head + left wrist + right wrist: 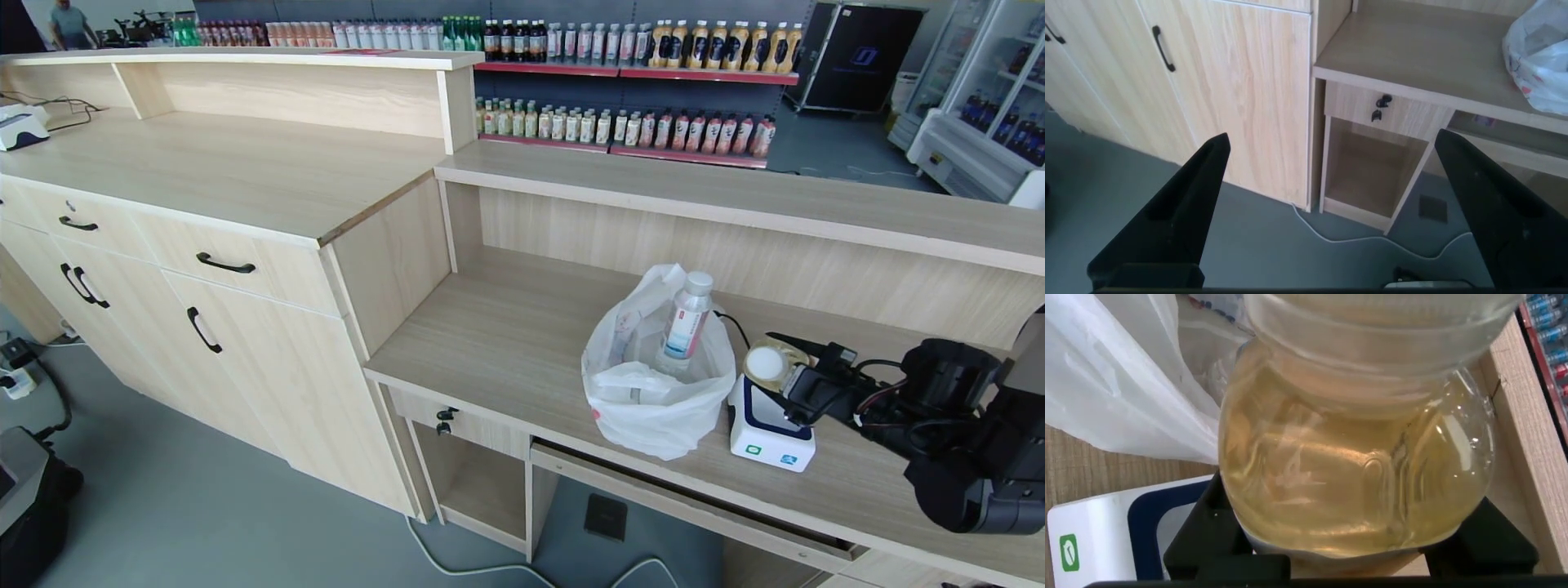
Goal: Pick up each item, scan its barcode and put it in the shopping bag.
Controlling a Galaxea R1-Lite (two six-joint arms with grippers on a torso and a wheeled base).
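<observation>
Head view shows your right gripper (785, 377) clamped on a bottle (767, 364) (amber liquid) above the scanner (771, 441), beside the bag (645, 400); left gripper (1331, 196) gapes wide, empty.

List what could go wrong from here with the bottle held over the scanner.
1. The right gripper holds the smooth, rounded yellow-drink bottle just above the scanner; it might slip and hit it.
2. The shopping bag is limp and its mouth partly slumped, so the bottle may catch the rim or miss.
3. A clear bottle stands upright in the bag; the incoming one could knock it over.
</observation>
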